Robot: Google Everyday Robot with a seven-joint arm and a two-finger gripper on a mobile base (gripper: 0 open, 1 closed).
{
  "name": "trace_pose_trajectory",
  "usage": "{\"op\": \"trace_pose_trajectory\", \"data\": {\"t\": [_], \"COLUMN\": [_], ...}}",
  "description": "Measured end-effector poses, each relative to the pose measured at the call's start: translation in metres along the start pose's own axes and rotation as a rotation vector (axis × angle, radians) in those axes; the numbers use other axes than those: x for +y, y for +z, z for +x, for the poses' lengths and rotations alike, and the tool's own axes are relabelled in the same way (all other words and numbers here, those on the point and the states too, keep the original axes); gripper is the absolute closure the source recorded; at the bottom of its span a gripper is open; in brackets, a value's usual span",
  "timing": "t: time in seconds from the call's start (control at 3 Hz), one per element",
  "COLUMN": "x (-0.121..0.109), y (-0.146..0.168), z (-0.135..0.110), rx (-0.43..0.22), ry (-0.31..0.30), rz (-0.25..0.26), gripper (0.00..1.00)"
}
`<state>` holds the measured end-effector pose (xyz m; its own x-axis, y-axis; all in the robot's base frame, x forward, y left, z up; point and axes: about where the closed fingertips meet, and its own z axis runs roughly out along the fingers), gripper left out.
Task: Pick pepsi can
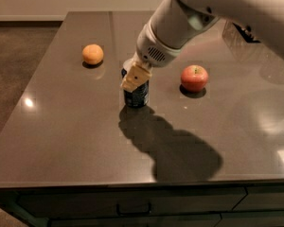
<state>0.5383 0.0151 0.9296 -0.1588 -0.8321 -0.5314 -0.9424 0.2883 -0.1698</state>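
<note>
Camera view: grasp step, my gripper (135, 78) at the pepsi can (137, 96), halfway between the bench's (61, 131) side edges; closure I cannot tell; next, lift straight

Beside tool (134, 79) at pepsi can (137, 96): apple (194, 78) near, orange (93, 54) perhaps farther, open table (61, 126) between.
</note>
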Motion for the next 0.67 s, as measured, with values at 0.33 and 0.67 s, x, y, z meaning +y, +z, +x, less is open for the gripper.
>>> {"op": "trace_pose_trajectory", "data": {"t": [0.33,0.67], "x": [-0.01,-0.017], "y": [-0.034,-0.076], "z": [-0.018,-0.041], "rx": [-0.049,-0.101], "ry": [-0.045,-0.112], "rz": [-0.034,-0.061], "gripper": [1.0,1.0]}}
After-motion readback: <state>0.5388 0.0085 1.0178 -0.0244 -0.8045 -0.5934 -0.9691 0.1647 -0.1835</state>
